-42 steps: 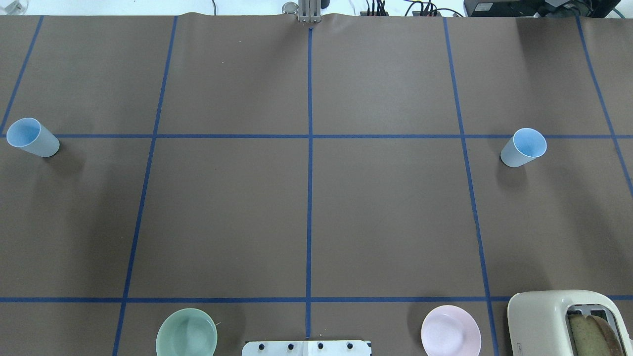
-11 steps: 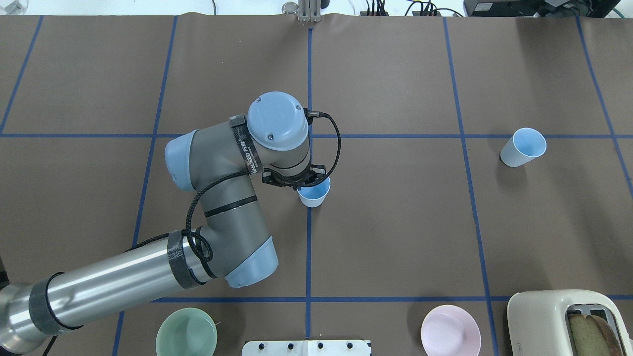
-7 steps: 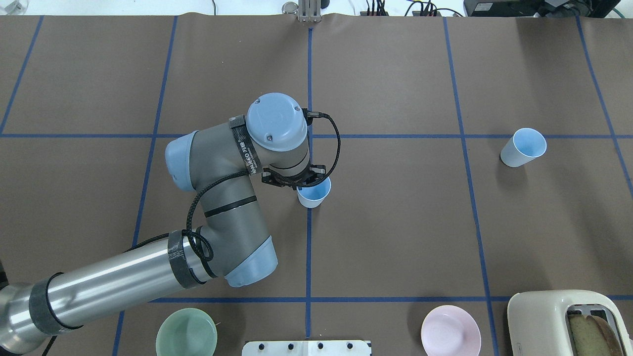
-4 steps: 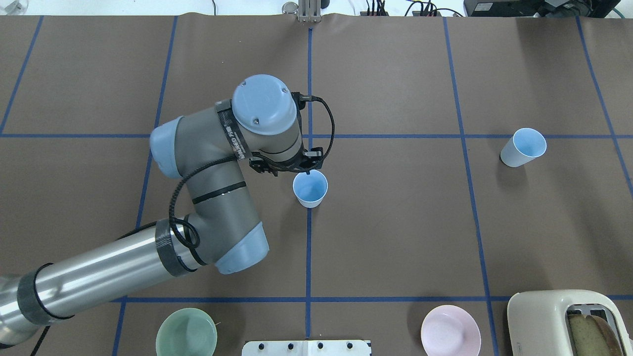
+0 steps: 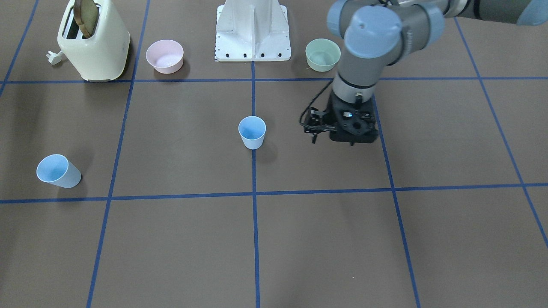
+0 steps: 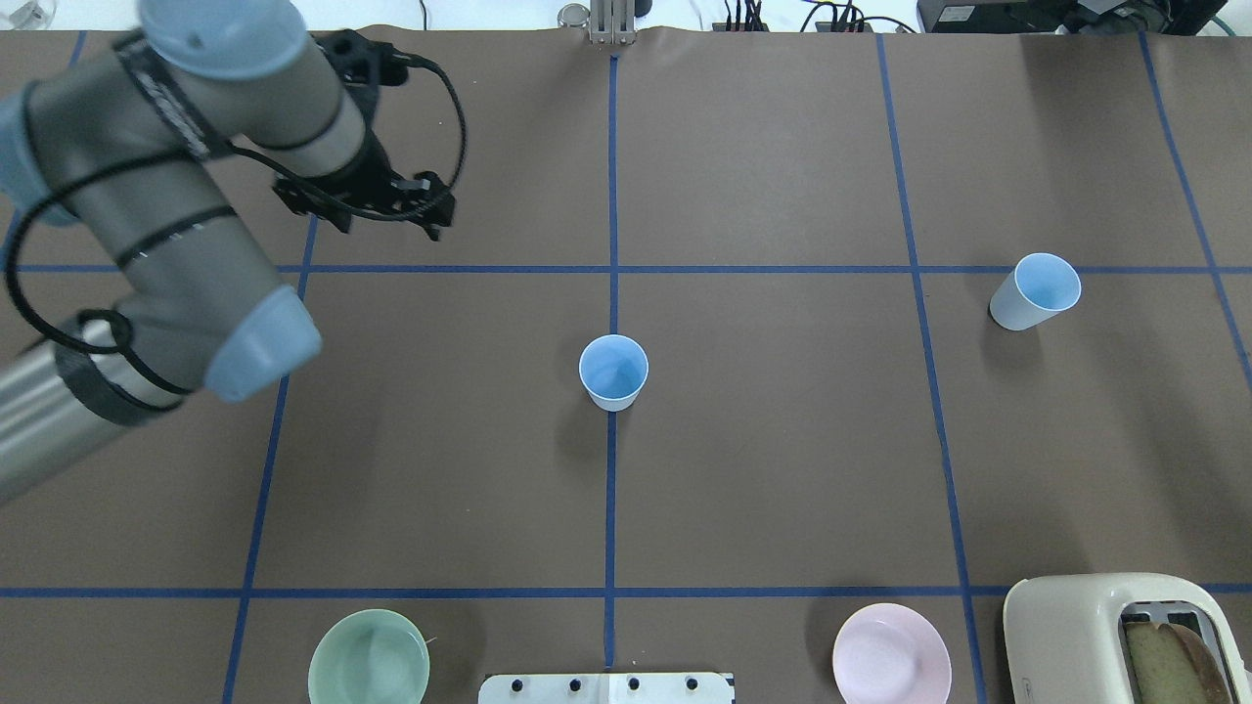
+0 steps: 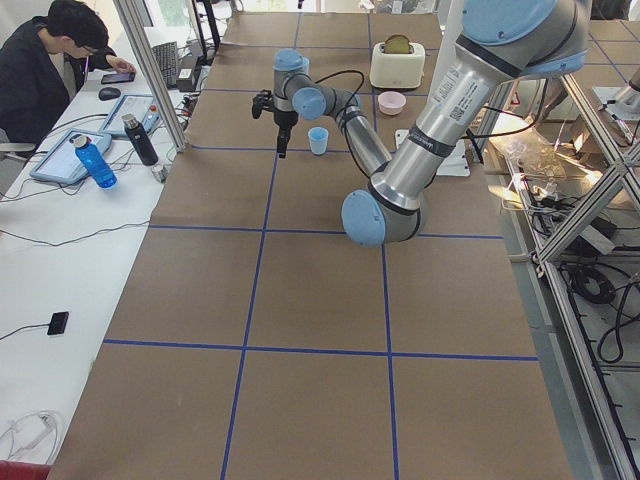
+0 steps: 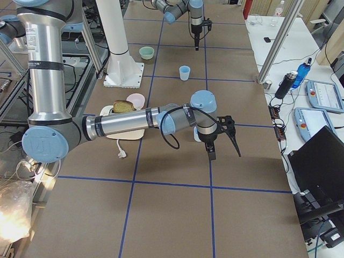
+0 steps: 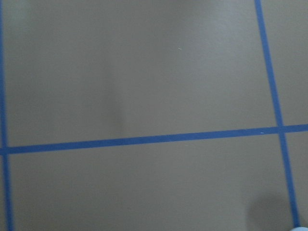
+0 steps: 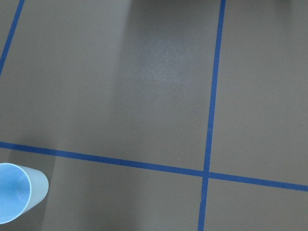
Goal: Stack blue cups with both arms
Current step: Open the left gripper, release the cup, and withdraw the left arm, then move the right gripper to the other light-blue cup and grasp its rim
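Observation:
One pale blue cup stands upright on the centre blue line, also in the front view. The other blue cup stands at the right side of the table, seen at the left of the front view and in the right wrist view. My left gripper is open and empty, raised and well clear of the centre cup, far left in the overhead view. My right gripper shows only in the exterior right view, high over the table. It is open.
A cream toaster holding bread, a pink bowl and a green bowl stand along the robot's edge by the white pedestal. A person sits at a side desk.
My left gripper let go of the cup on the centre line, rose and swung away to the far left. That cup stays upright there. The right cup has not moved.

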### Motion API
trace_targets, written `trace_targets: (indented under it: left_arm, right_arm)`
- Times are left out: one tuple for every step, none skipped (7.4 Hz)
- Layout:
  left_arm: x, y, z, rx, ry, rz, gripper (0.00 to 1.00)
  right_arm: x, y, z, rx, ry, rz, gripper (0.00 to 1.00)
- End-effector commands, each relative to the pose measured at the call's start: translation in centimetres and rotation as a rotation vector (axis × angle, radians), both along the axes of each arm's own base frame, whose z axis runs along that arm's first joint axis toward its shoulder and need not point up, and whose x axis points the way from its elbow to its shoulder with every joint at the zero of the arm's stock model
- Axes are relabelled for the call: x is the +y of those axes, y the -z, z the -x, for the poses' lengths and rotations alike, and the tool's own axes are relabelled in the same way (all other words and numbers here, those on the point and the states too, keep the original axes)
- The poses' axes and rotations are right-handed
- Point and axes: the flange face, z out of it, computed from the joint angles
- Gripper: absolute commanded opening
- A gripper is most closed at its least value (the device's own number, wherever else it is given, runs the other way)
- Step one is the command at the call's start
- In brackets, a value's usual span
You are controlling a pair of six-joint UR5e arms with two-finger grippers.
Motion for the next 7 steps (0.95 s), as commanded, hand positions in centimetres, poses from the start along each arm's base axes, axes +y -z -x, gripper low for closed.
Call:
trace_targets:
  left_arm:
    - [-5.1, -7.6, 15.6, -0.098, -0.11, -0.09, 0.98]
    - [-6.4, -11.2, 21.8, -0.107, -0.217, -0.123, 0.98]
    - [-6.6, -16.3, 29.0, -0.093, -0.236, -0.111, 0.98]
    - [-6.8, -21.5, 34.8, -0.104, -0.255, -0.107, 0.98]
    - [-6.5, -27.6, 38.8, -0.101, -0.288, -0.075, 0.98]
    - [-6.0, -31.6, 41.8, -0.084, -0.263, -0.016, 0.98]
    - [-5.6, -33.5, 44.1, -0.09, -0.23, 0.025, 0.98]
  right_arm:
    - [0.2, 3.1, 2.8, -0.076, -0.003, 0.028, 1.0]
    - [0.7, 4.9, 5.7, -0.093, 0.007, 0.046, 1.0]
    - [1.2, 6.1, 7.8, -0.099, 0.033, 0.043, 1.0]
    - [1.6, 6.7, 9.5, -0.096, 0.063, 0.038, 1.0]
    - [1.8, 6.5, 11.7, -0.064, 0.068, 0.048, 1.0]
    - [2.1, 6.4, 13.7, -0.045, 0.097, 0.045, 1.0]
    - [2.3, 5.9, 15.5, -0.01, 0.117, 0.038, 1.0]
